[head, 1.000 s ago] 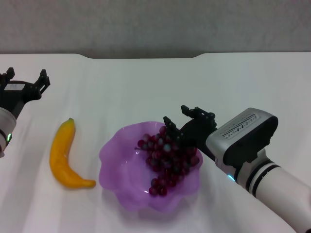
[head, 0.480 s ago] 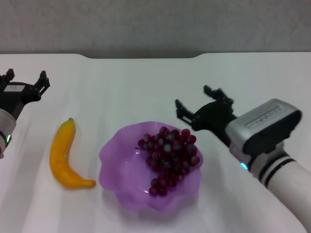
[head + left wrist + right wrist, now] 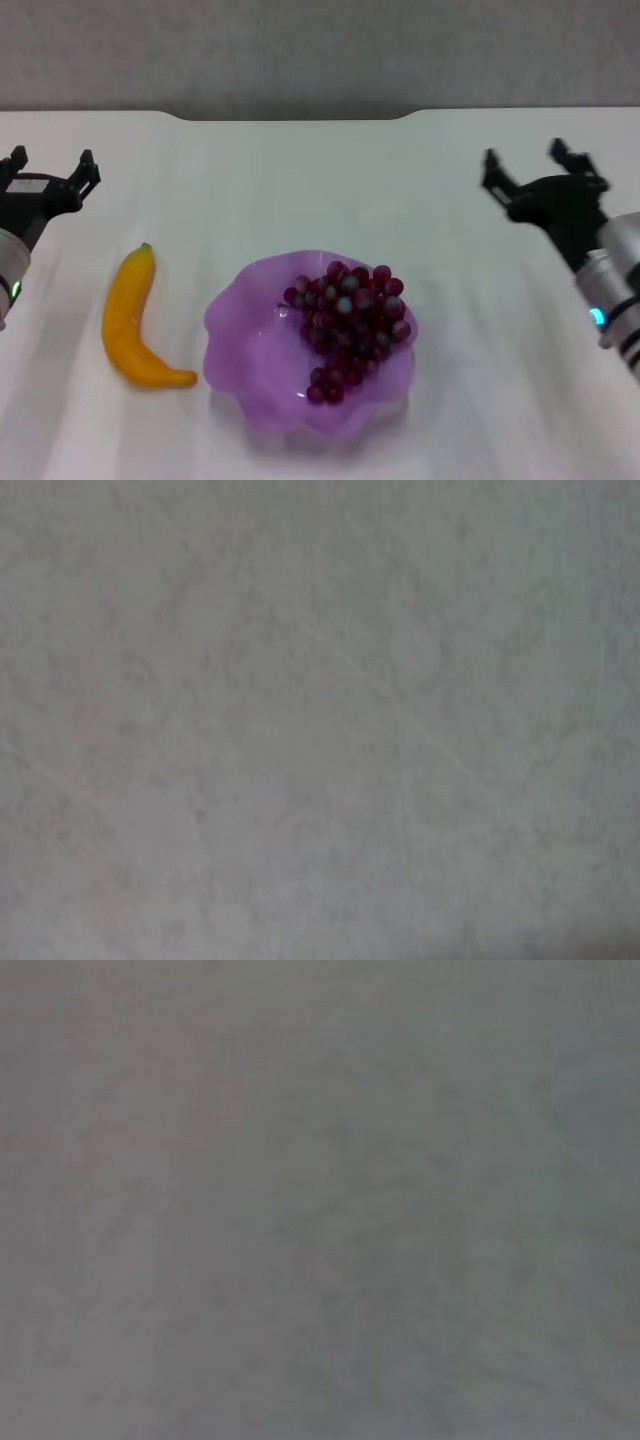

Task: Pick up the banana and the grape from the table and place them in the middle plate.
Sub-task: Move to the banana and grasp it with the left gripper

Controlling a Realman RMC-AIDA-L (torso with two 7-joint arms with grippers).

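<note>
The grape (image 3: 348,325) was left lying in the plate (image 3: 243,312) as the right gripper (image 3: 540,172), spread wide and empty, was drawn back to the right. The banana (image 3: 132,322) lay untouched on the table (image 3: 300,180), near the wide-open left gripper (image 3: 50,170).

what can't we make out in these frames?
- Both wrist views: only blurred grey, no object or gripper recognisable.
- Head view: plate floor under the grapes is covered by the bunch.
- Head view: left gripper arm and right gripper arm are cut off by the frame edges.
</note>
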